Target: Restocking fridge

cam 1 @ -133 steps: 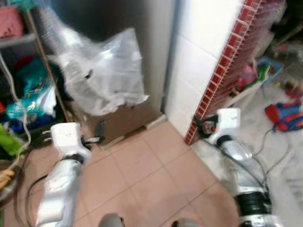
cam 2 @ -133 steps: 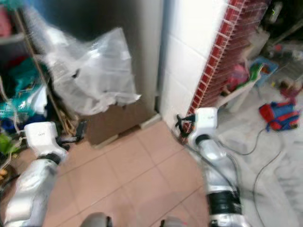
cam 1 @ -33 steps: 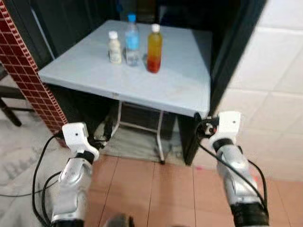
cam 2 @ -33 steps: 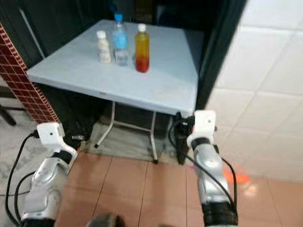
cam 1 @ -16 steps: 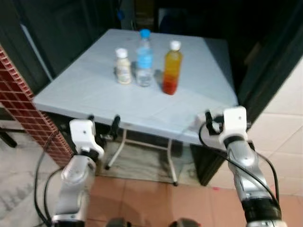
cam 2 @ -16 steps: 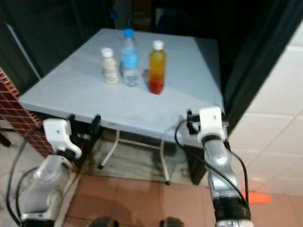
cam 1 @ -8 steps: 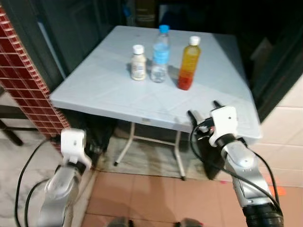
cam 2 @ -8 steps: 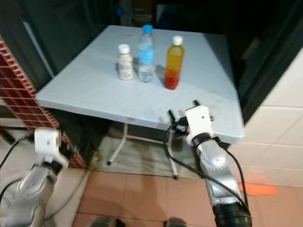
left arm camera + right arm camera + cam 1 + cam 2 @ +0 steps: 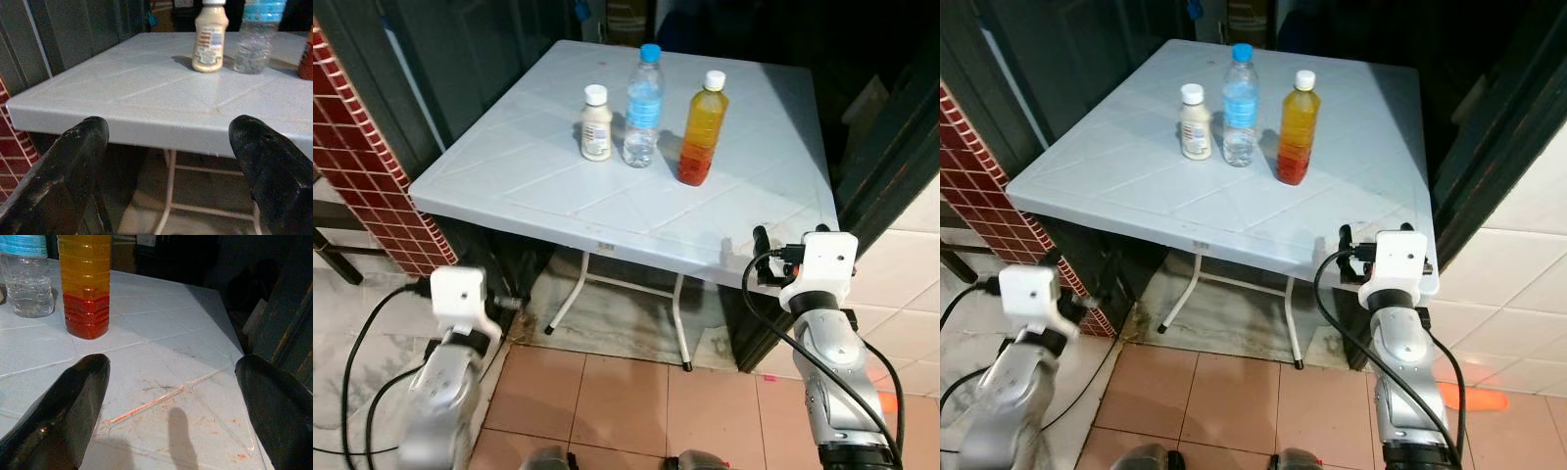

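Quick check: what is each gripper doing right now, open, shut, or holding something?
Left gripper: open, empty, low in front of the white plastic folding table's near edge.
Right gripper: open, empty, above the table's near right corner, facing the orange-and-red drink bottle.

Table (image 9: 558, 186): pale grey moulded plastic, matt, scored diagonal lines, orange-stained scuffs near its right front corner. Legs (image 9: 680, 323) thin white metal tube. Clear plastic water bottle (image 9: 642, 93), glossy, blue cap. Orange juice bottle (image 9: 699, 128): ribbed glossy plastic, white cap. Small cream bottle (image 9: 596, 123): opaque plastic, paper label. Floor tiles (image 9: 617, 401) terracotta, matt. Wall (image 9: 372, 176) of glossy dark red mosaic tile. Left gripper (image 9: 166, 161) fingers scuffed matt black; right gripper (image 9: 171, 396) fingers glossier.
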Robot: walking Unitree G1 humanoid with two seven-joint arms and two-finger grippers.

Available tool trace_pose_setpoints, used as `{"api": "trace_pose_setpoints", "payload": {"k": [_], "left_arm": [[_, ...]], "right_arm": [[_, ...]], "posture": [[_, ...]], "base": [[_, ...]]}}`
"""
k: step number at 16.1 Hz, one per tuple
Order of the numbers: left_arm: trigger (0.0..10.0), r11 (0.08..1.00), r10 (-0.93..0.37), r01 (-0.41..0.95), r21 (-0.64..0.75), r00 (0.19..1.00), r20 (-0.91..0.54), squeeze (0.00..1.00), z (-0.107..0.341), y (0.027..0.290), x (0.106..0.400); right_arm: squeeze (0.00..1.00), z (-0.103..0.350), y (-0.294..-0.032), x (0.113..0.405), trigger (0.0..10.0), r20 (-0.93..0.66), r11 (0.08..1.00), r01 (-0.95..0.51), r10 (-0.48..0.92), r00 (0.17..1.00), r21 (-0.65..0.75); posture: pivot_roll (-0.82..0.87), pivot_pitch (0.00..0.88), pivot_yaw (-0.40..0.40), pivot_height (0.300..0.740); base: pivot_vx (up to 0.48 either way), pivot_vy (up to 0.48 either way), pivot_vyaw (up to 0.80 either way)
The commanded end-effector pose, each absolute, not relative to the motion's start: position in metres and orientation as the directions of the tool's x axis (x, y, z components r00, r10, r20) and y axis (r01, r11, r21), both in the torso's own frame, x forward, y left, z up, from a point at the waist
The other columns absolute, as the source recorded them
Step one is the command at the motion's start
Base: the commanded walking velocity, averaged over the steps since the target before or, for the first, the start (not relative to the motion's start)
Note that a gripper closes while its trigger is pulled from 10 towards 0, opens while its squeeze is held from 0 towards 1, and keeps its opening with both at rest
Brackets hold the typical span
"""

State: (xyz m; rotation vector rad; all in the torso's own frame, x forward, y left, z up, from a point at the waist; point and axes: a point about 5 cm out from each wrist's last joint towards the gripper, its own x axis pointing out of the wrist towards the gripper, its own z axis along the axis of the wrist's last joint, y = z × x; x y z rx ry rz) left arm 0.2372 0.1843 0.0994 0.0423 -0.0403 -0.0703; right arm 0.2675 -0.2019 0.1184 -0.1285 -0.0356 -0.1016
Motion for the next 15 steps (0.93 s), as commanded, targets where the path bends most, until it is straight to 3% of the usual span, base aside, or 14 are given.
{"api": "trace_pose_setpoints", "payload": {"k": [1,3,8,11,13,15], "left_arm": [[10.0,0.997,-0.043,0.041,0.07,0.999,0.029,0.0,0.097,0.19,0.239],[10.0,0.984,-0.136,0.129,0.125,0.99,0.044,0.0,0.102,0.196,0.26],[10.0,0.979,-0.175,0.169,0.111,0.984,0.045,0.0,0.103,0.196,0.29],[10.0,0.981,-0.189,0.185,0.062,0.98,0.062,0.0,0.096,0.182,0.274],[10.0,0.992,-0.124,0.123,0.028,0.991,0.052,0.0,0.093,0.188,0.254],[10.0,0.996,-0.087,0.087,0.009,0.993,0.077,0.0,0.099,0.192,0.247]], "right_arm": [[0.0,0.126,-0.2,0.27,10.0,0.067,0.987,0.093,-0.085,0.994,-0.133],[0.0,0.124,-0.19,0.279,10.0,0.053,0.991,0.04,-0.034,0.998,-0.125],[0.0,0.125,-0.179,0.28,10.0,0.074,0.995,-0.022,0.03,0.997,-0.1],[0.0,0.128,-0.183,0.278,10.0,0.089,0.991,0.016,-0.004,0.996,-0.13],[0.0,0.129,-0.193,0.277,10.0,0.095,0.977,0.085,-0.068,0.993,-0.197],[0.0,0.126,-0.192,0.278,10.0,0.082,0.985,0.075,-0.063,0.995,-0.153]], "posture": [[0.02,0.005,-0.011,0.74],[0.03,0.0,-0.017,0.74],[0.02,0.0,-0.011,0.74],[0.0,0.0,0.005,0.74],[0.01,0.0,0.004,0.74],[0.02,0.01,-0.002,0.74]], "base": [[0.0,0.0,0.0],[0.0,0.0,0.0],[0.0,0.0,0.0],[0.0,0.0,0.0],[0.0,0.0,0.0],[0.0,0.0,0.0]]}}
